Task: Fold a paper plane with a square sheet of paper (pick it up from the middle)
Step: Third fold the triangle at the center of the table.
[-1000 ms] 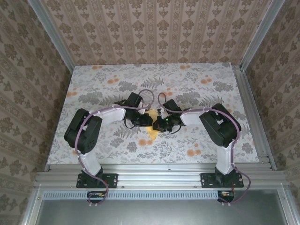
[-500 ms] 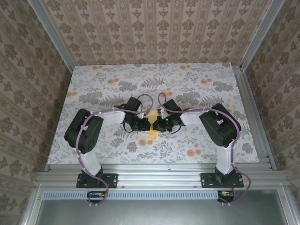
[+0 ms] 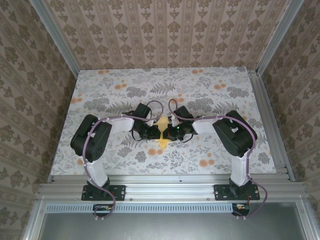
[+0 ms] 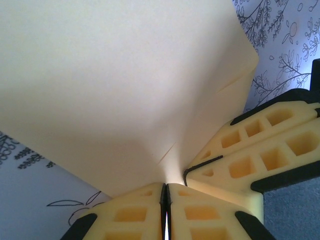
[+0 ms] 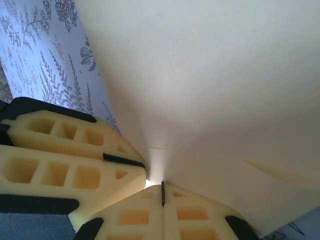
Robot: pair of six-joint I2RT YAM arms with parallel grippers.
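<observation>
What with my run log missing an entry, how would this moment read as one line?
left hand: shut on thin mustard-yellow paper sheet | right hand: shut on same sheet | hands: tip to tip

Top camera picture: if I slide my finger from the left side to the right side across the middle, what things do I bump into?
left arm's black elbow → left gripper → yellow paper → right gripper → right arm's black elbow

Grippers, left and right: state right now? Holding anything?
Left gripper: shut, pinching the yellow paper sheet.
Right gripper: shut, pinching the same sheet right beside the left one.
</observation>
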